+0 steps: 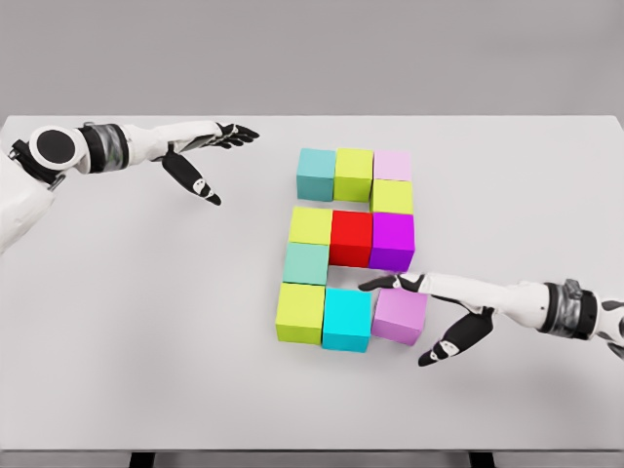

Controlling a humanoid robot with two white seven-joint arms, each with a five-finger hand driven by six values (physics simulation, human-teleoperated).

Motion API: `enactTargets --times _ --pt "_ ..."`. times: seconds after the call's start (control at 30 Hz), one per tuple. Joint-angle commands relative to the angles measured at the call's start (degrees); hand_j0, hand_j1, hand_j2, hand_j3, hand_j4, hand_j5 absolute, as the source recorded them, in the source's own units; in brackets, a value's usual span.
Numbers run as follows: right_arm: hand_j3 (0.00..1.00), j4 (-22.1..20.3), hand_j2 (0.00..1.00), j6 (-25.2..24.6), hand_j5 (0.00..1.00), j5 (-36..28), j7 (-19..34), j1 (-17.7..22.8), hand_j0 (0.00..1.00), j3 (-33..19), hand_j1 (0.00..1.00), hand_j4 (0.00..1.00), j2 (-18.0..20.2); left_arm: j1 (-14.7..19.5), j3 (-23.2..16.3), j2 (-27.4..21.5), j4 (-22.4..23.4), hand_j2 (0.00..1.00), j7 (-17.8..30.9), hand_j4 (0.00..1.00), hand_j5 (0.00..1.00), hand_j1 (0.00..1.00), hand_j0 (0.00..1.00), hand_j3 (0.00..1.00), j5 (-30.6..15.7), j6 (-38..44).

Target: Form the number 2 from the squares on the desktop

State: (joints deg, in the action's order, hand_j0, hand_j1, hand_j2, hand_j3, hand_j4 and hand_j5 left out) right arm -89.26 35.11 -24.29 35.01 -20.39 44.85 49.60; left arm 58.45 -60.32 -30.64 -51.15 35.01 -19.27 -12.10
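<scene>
Coloured squares (pixel 353 244) grouped mid-table, already reading as a 2. Right hand (pixel 444 312) low toward the near right corner, fingers (pixel 385 284) spread, gripping nothing, touching the lilac square (pixel 400 314), probably nudging it flush. Left hand (pixel 200 156) open, idle toward the far left corner.

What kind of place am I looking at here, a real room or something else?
Probably a computer-simulated test bench, not a real room: a plain white flat table against a blank grey backdrop, smooth brightly coloured cubes arranged on it, and two white robot arms, the right robot hand touching the light purple cube.
</scene>
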Motion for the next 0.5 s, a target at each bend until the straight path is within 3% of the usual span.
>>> enactTargets --times 0.0,0.47 --pt "1.00 -0.65 1.00 -0.11 1.00 -0.49 -0.01 0.00 1.00 -0.03 1.00 1.00 0.05 0.00 0.12 -0.03 0.00 1.00 -0.01 1.00 1.00 1.00 1.00 1.00 -0.24 0.06" --pt "1.00 4.98 1.00 -0.11 1.00 0.03 -0.01 -1.05 1.00 -0.03 1.00 1.00 -0.74 0.00 0.12 -0.03 0.08 1.00 -0.01 1.00 1.00 1.00 1.00 1.00 -0.24 0.06"
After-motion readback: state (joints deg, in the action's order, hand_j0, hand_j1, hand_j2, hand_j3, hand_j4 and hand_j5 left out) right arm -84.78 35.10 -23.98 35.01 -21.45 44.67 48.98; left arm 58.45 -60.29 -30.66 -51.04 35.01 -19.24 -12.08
